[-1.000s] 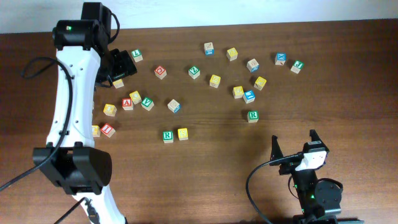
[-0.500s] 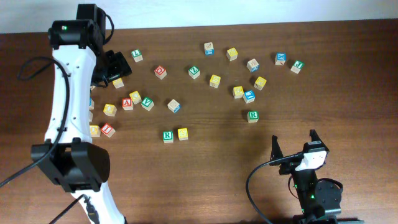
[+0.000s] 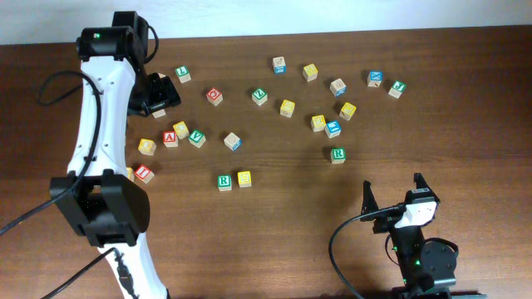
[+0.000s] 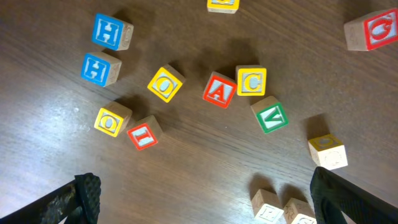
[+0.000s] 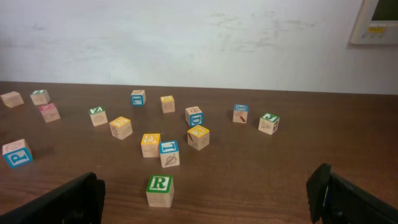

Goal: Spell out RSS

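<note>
Right gripper (image 3: pixel 392 193): jaws apart, empty. Ahead to its left, the green R cube (image 3: pixel 224 181) stands on the table (image 3: pixel 283 241) with a yellow cube (image 3: pixel 244 178) just beside it, letter unreadable. Farther off, left gripper (image 4: pixel 208 200), apart and empty, hovers over loose cubes (image 4: pixel 219 89). Judgement: word incomplete, last letter outstanding.

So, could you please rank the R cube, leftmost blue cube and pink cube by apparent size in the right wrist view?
1. R cube and leftmost blue cube: look alike, not ranked.
2. Pink cube: smallest, farther back.
</note>
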Robot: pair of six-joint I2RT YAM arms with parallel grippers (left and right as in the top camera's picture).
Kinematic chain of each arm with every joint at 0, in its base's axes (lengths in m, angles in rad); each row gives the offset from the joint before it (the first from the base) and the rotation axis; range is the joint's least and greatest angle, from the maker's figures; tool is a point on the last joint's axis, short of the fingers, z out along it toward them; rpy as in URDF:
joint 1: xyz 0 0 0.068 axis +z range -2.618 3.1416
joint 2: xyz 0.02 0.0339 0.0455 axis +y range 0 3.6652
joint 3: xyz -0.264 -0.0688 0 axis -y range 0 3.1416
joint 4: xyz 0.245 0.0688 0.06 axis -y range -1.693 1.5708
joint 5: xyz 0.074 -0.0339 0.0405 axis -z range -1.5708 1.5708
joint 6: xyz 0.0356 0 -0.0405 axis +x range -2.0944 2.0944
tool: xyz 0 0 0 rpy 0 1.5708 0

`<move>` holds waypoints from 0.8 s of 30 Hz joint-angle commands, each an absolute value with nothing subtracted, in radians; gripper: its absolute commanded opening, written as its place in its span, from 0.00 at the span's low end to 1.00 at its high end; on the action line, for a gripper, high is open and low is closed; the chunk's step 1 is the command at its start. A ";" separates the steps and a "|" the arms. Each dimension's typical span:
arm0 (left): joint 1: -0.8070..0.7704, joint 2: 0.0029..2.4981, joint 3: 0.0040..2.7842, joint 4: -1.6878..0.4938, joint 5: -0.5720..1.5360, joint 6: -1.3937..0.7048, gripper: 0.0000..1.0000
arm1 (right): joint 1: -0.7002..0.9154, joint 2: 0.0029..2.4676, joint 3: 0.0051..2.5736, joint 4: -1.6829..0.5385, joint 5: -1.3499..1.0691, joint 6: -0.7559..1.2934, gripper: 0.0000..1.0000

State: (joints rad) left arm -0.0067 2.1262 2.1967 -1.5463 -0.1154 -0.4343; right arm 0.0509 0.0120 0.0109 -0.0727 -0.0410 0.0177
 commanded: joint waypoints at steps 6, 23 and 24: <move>0.158 2.128 2.206 -1.570 -0.094 -0.477 0.99 | 0.044 0.006 0.006 -0.079 -0.033 0.015 0.98; 0.185 2.128 2.206 -1.610 -0.094 -0.477 0.99 | 0.044 0.005 0.006 0.170 -0.424 0.265 0.98; 0.184 2.128 2.206 -1.610 -0.094 -0.477 0.99 | 0.044 0.006 0.006 0.234 -0.424 0.310 0.98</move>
